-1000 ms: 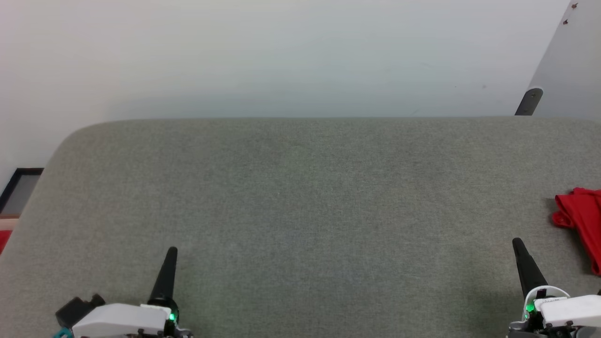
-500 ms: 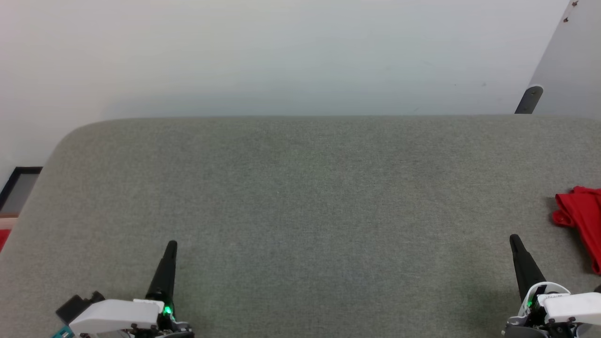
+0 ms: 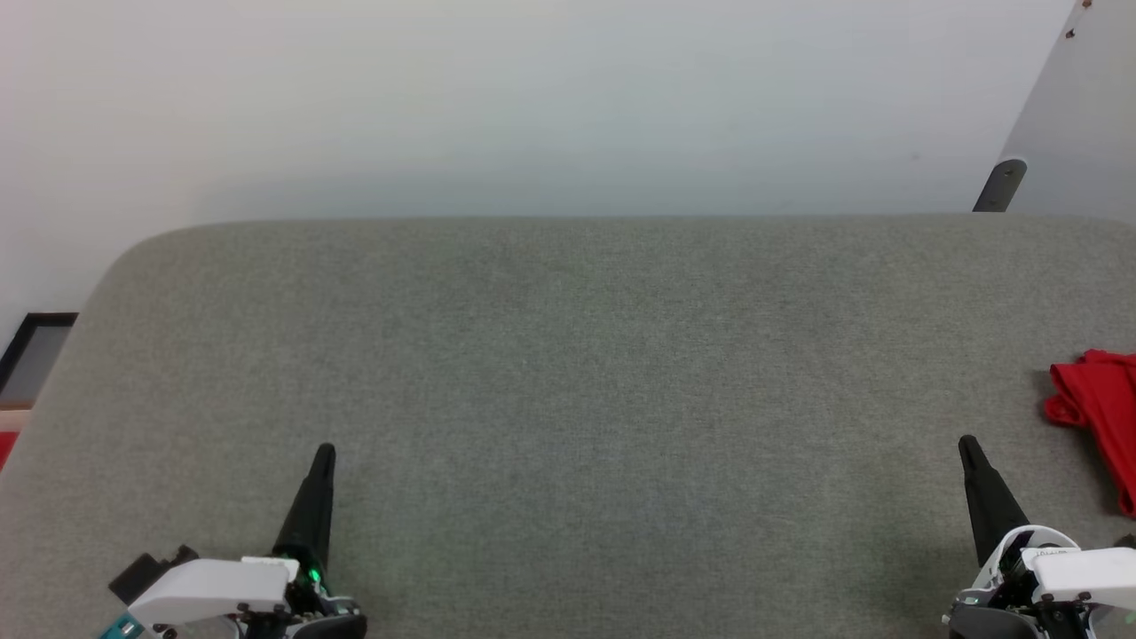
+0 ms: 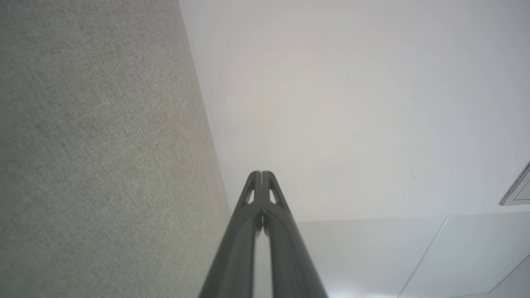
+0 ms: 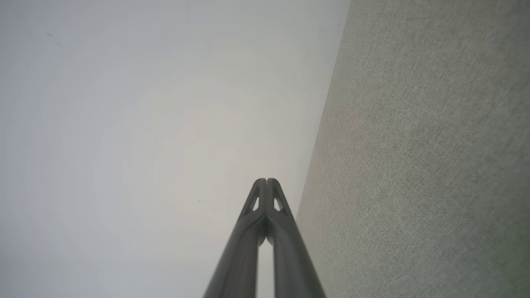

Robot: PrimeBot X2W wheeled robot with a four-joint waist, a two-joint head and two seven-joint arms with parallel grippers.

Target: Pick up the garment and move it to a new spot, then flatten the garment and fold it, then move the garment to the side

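A crumpled red garment (image 3: 1100, 413) lies at the right edge of the grey fabric-covered table (image 3: 577, 373), partly cut off by the head view's border. My right gripper (image 3: 968, 444) stands at the lower right, left of and nearer than the garment, apart from it, fingers pressed together and empty. At the lower left my left gripper (image 3: 325, 453) is likewise shut and empty, far from the garment. In the left wrist view my left gripper (image 4: 261, 174) has its tips touching. The right wrist view shows my right gripper (image 5: 267, 181) closed the same way.
A white wall (image 3: 532, 106) rises behind the table's far edge. A pale panel with a dark bracket (image 3: 1000, 185) leans at the upper right. A dark-framed object (image 3: 31, 355) sits beyond the table's rounded left corner.
Both grippers have crept a little forward over the table, staying shut. The garment has not moved.
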